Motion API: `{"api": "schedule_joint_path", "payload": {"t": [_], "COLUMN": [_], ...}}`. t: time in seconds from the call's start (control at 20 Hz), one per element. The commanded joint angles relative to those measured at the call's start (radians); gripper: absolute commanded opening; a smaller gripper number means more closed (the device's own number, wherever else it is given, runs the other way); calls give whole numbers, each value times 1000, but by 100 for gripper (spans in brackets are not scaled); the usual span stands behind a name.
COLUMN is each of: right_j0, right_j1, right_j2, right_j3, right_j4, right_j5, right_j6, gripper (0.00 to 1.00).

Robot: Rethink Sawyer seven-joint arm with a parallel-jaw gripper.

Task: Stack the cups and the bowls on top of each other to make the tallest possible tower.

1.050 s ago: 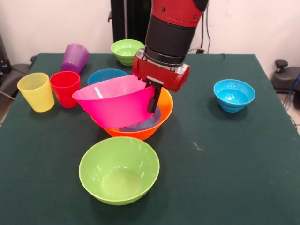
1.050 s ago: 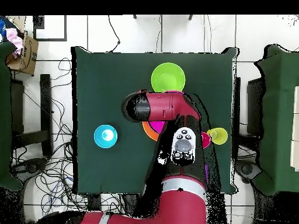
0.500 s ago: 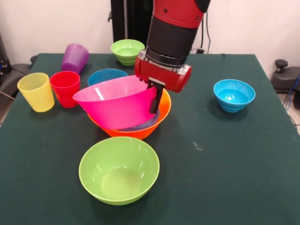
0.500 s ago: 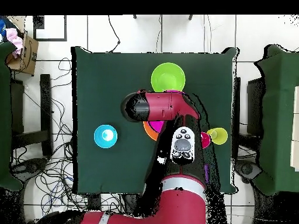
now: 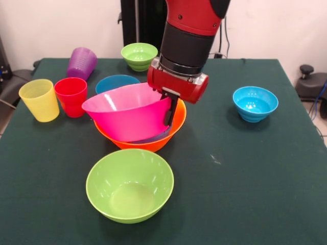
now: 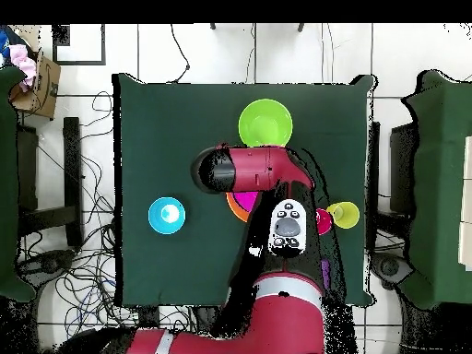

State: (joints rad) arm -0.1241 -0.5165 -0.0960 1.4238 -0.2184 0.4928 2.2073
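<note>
While tilted in the orange bowl (image 5: 171, 133) at table centre, the pink bowl (image 5: 127, 115) is pinched at its right rim by the gripper (image 5: 169, 109). A large green bowl (image 5: 130, 185) sits nearer. Yellow cup (image 5: 40, 100), red cup (image 5: 71, 96) and purple cup (image 5: 82, 63) stand far left; a blue bowl (image 5: 255, 103) right.

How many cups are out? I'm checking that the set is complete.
3, all at the table's left in the front view: yellow cup, red cup beside it, purple cup tilted behind them.

My arm blocks the middle. To its left in the front view, the red cup (image 5: 71, 96), yellow cup (image 5: 39, 99) and big green bowl (image 5: 130, 184) crowd the counter (image 5: 265, 168). Its right side in that view is open, past the blue bowl (image 5: 255, 103).
</note>
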Motion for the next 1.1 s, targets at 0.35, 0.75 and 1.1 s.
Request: {"api": "schedule_joint_path", "payload": {"t": [0.35, 0.75, 1.1], "right_j0": [-25, -20, -4], "right_j1": [61, 65, 65], "right_j2": [126, 126, 110], "right_j3": [29, 49, 51], "right_j4": [-59, -54, -47], "right_j5": [23, 4, 14], "right_j6": [-102, -78, -52], "gripper": [0, 0, 100]}}
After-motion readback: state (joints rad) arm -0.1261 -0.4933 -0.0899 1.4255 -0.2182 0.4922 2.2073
